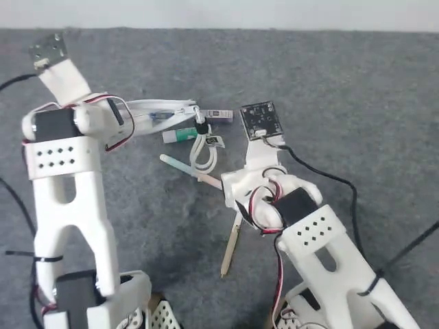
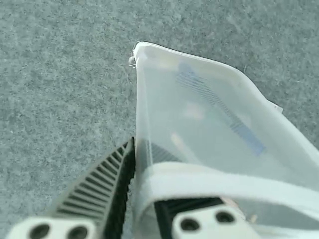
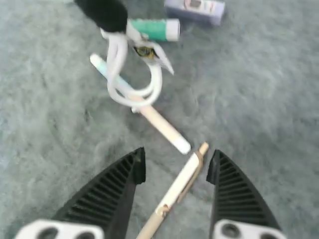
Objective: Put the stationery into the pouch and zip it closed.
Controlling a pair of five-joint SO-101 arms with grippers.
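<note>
Left wrist view: left claw (image 2: 142, 154) pinching pouch (image 2: 209, 129) rim. Right claw (image 3: 178, 154) spread astride tan pen (image 3: 174, 191), one of two.

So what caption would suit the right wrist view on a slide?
Open right tool poised over a beige pen on the grey mat.

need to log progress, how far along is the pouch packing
Done: little. The left gripper is shut on the pouch edge, and a blue-striped item may already sit inside. In hand: the right gripper is open, straddling the beige pen. Left: that pen, the mint-tipped pen, green glue stick and purple box lie outside, then zipping.
</note>
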